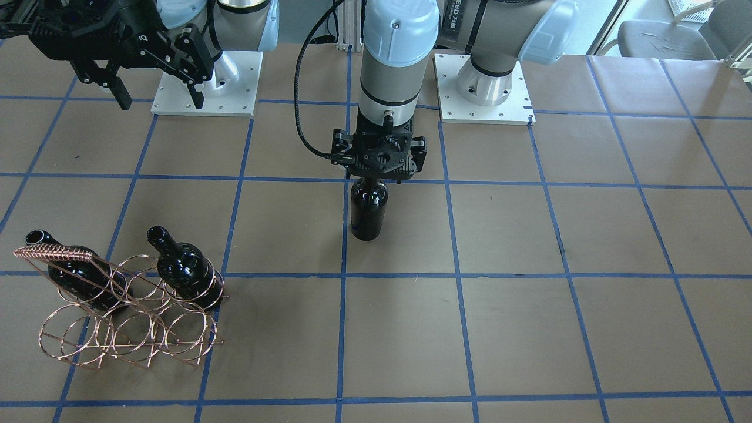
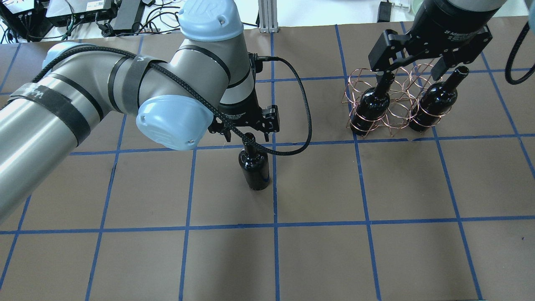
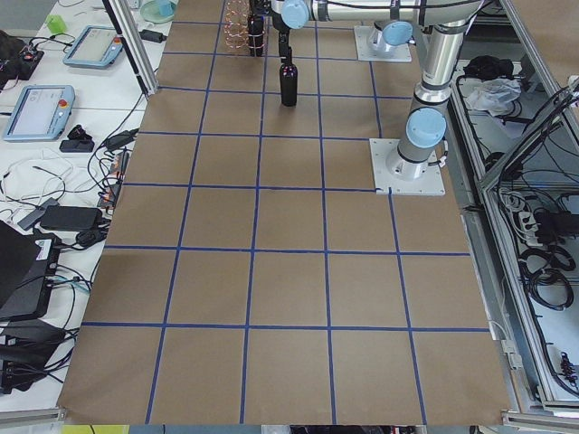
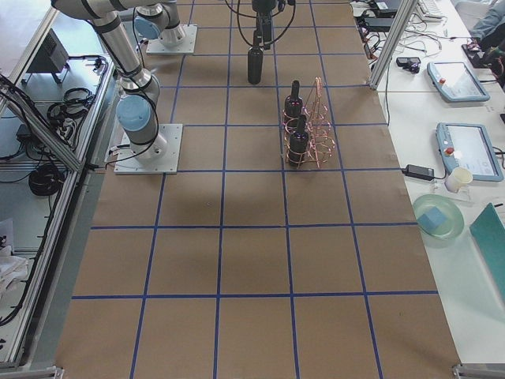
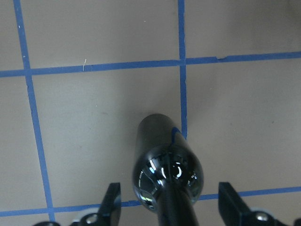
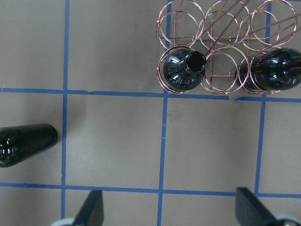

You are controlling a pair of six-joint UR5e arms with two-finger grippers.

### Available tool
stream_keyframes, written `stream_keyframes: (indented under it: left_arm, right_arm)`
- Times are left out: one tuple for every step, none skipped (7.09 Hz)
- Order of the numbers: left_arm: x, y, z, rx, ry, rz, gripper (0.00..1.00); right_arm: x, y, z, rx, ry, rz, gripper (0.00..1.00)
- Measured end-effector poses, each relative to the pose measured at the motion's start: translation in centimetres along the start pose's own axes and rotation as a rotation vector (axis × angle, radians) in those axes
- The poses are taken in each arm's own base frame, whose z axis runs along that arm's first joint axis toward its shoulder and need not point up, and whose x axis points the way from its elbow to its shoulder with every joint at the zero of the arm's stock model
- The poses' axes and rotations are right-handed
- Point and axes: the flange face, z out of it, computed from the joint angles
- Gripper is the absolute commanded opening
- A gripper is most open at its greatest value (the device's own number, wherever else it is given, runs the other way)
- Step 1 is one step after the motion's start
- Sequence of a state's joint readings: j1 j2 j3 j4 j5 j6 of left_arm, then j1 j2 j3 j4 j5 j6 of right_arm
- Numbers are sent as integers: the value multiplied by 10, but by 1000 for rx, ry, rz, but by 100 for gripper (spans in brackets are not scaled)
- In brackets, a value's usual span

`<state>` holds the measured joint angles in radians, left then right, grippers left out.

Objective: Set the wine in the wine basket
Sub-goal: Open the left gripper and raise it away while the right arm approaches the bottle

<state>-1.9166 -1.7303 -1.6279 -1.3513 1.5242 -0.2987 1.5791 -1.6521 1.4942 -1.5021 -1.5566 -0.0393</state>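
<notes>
Three bottles counted: two other bottles (image 2: 373, 104) (image 2: 434, 101) sit in the single wine basket (image 2: 399, 121). The wine (image 2: 254, 169) stands upright on the table (image 2: 334, 251), its neck between the left gripper's (image 2: 246, 134) parted fingers (image 5: 112, 201). The right gripper (image 2: 407, 75) is spread wide.

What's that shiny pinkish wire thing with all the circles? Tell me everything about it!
That is the wine basket, a rose-gold wire rack made of round rings in two rows, three rings wide, with a twisted handle bar. It stands on the brown table. Two black bottles lean in its end slots; the middle is empty. The open right gripper hangs above, apart.
</notes>
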Motion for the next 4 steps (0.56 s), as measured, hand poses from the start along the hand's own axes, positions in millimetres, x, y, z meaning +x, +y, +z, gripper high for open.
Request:
stream_keyframes:
  left_arm:
    - [-5,-7,-22,38,5,-10,100]
    - [-15,-16,-45,79,12,-30,100]
    - [-33,-26,-63,113,17,-65,100]
    - [-62,-37,-76,137,20,-119,100]
  right_arm:
    - [1,0,-2,3,1,2,100]
    - [1,2,-7,14,3,4,100]
    - [1,6,-14,28,6,7,100]
    - [1,7,-14,30,2,9,100]
